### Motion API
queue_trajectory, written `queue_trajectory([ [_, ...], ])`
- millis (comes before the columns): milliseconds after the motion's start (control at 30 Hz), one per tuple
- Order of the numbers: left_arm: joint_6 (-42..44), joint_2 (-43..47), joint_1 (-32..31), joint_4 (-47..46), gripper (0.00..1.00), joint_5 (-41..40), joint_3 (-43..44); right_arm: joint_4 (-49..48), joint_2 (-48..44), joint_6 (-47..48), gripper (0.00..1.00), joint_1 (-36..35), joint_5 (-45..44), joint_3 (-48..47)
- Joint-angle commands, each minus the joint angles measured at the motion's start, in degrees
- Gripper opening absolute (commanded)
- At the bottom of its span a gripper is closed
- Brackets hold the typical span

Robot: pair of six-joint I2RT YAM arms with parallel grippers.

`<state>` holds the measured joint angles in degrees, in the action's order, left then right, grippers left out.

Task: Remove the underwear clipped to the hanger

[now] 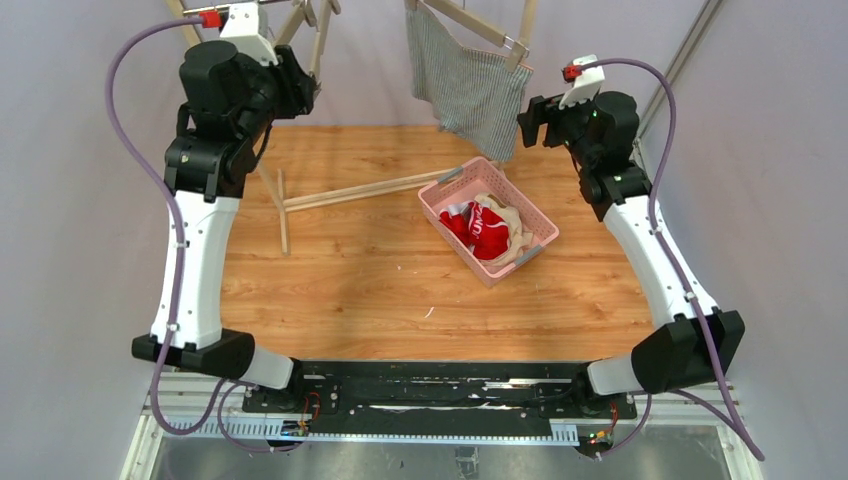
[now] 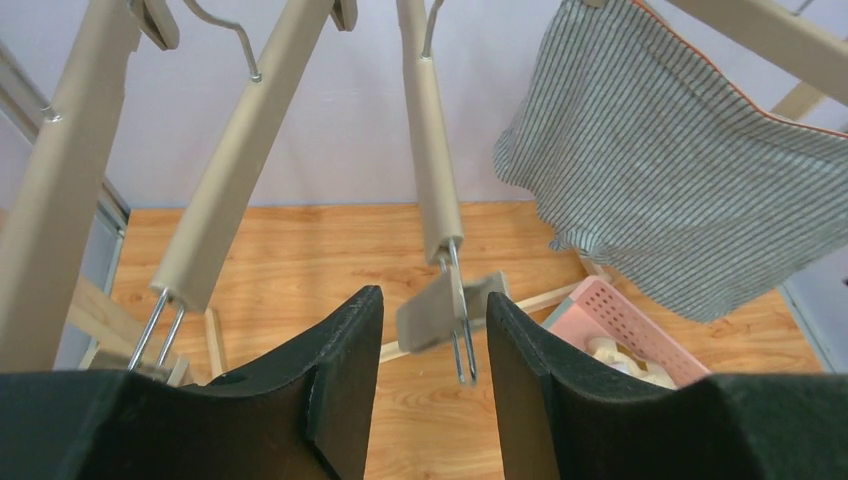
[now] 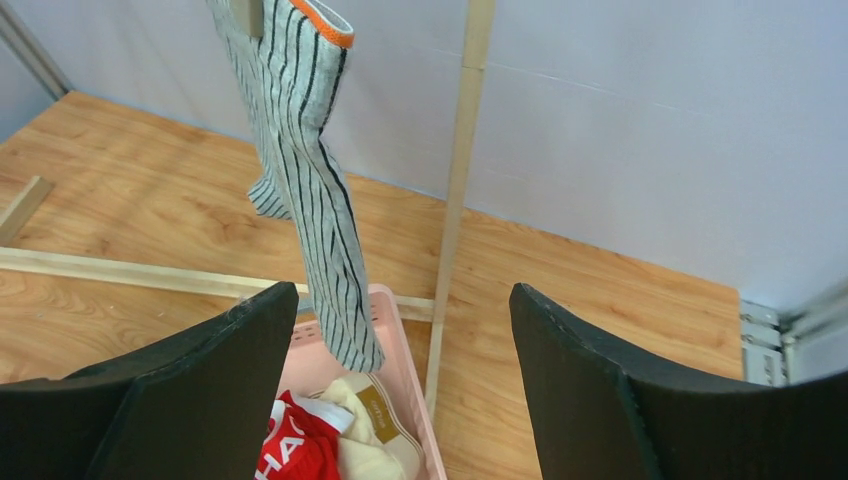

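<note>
The grey-and-white striped underwear [image 1: 468,85] hangs clipped to the wooden hanger rack [image 1: 490,28]; it also shows in the left wrist view [image 2: 680,180] and the right wrist view [image 3: 305,190]. The red underwear [image 1: 478,228] and the cream underwear [image 1: 515,225] lie in the pink basket [image 1: 440,197]. My left gripper [image 2: 435,325] is open, raised at the rack, with an empty hanger clip [image 2: 450,305] between its fingers. My right gripper [image 3: 400,320] is open and empty, just right of the striped underwear and above the basket [image 3: 395,360].
Several bare wooden hanger arms [image 2: 225,190] with metal clips hang in front of the left gripper. The rack's wooden base bars [image 1: 350,190] lie on the wooden table. A thin upright rack post [image 3: 455,200] stands right of the basket.
</note>
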<state>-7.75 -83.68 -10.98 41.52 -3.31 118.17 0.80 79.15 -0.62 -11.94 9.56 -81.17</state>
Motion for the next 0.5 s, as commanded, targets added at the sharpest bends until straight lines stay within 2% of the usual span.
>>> queue_trajectory([
  [0, 0.3, 5.3, 0.3, -3.0, 0.49, 2.0, -2.5, -4.8, 2.3, -2.1, 0.8, 1.1, 6.4, -3.1],
  [200, 0.0, 8.7, 0.0, -2.9, 0.42, 6.2, -3.6, -7.9, 5.1, -3.8, 0.8, 1.1, 7.8, -4.4],
  [300, 0.9, 9.0, -3.3, -2.9, 0.4, 6.0, -3.3, -9.9, 6.5, -5.5, 0.8, 1.0, 9.0, -4.5],
  [333, 1.7, 8.7, -5.9, -2.8, 0.4, 5.3, -2.9, -10.1, 7.1, -6.0, 0.76, 1.0, 9.6, -4.7],
  [367, 2.3, 8.3, -7.8, -2.8, 0.4, 4.5, -2.5, -10.2, 7.8, -6.5, 0.65, 0.9, 10.2, -5.1],
  [433, 3.0, 6.9, -11.1, -2.6, 0.4, 3.5, -1.4, -9.0, 9.5, -7.2, 0.23, 0.6, 10.9, -6.4],
  [467, 2.9, 6.2, -12.2, -2.6, 0.4, 3.4, -0.8, -8.1, 10.2, -7.6, 0.12, 0.4, 11.2, -7.3],
])
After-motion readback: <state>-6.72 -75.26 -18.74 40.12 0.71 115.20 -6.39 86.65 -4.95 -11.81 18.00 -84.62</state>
